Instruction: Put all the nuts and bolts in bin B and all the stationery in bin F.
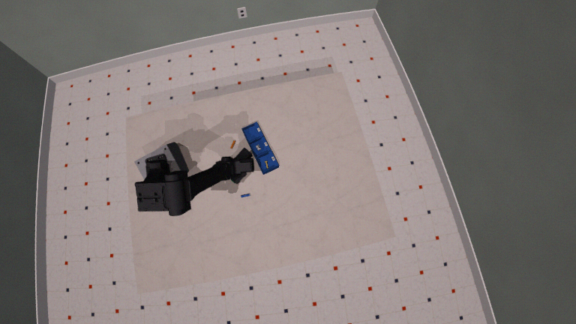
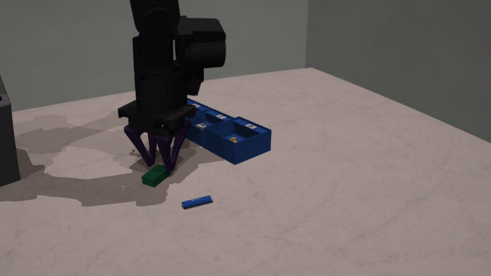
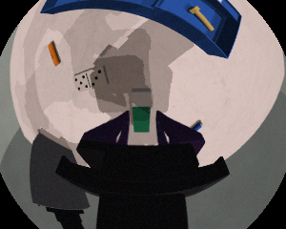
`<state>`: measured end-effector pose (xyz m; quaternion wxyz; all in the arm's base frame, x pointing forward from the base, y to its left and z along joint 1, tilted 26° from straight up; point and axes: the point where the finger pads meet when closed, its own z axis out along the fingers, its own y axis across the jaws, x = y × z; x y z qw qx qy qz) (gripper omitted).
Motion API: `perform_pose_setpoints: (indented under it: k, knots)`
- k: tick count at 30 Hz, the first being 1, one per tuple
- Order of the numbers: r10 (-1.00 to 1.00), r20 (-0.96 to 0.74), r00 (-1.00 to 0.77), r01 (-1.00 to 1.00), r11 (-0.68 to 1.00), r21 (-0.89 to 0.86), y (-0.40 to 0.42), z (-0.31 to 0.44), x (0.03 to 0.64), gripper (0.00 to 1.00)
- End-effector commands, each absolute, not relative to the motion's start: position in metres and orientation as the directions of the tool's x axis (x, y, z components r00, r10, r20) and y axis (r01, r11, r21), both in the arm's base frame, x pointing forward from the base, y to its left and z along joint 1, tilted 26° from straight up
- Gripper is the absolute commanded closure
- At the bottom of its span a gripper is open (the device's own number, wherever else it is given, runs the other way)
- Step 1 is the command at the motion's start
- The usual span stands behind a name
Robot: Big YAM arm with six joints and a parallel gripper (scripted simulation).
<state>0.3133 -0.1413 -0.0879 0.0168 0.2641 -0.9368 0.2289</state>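
Observation:
My gripper point(image 2: 160, 168) point(image 3: 142, 114) is open and points down, its fingertips on either side of and just above a green block with a grey end point(image 2: 155, 176) point(image 3: 141, 120), like a sleeved eraser, lying on the table. Nothing is gripped. Three joined blue bins point(image 2: 253, 147) stand beyond the gripper. A yellow bolt point(image 1: 266, 164) point(image 2: 233, 139) point(image 3: 202, 18) lies in the bin at the near end. A small white and dark piece point(image 1: 258, 147) point(image 2: 201, 126) shows at the middle bin. The letters on the labels are too small to read.
A blue battery-like cylinder point(image 1: 245, 195) point(image 2: 197, 201) point(image 3: 196, 126) lies beside the green block. A white domino with black dots point(image 2: 135, 153) point(image 3: 82, 82) and an orange stick point(image 1: 232, 144) point(image 3: 53, 53) lie on the table on the other side, short of the bins.

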Motion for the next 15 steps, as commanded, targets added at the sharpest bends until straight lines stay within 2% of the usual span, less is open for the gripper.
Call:
perform_pose_setpoints:
  k: [1,15]
  knots:
    - [-0.488,0.144,-0.861,-0.499,0.756,-0.423,-0.147,-0.092,0.320,0.63]
    - [-0.497,0.151,-0.854,-0.511,0.752,-0.416,-0.143,-0.103,0.312,0.63]
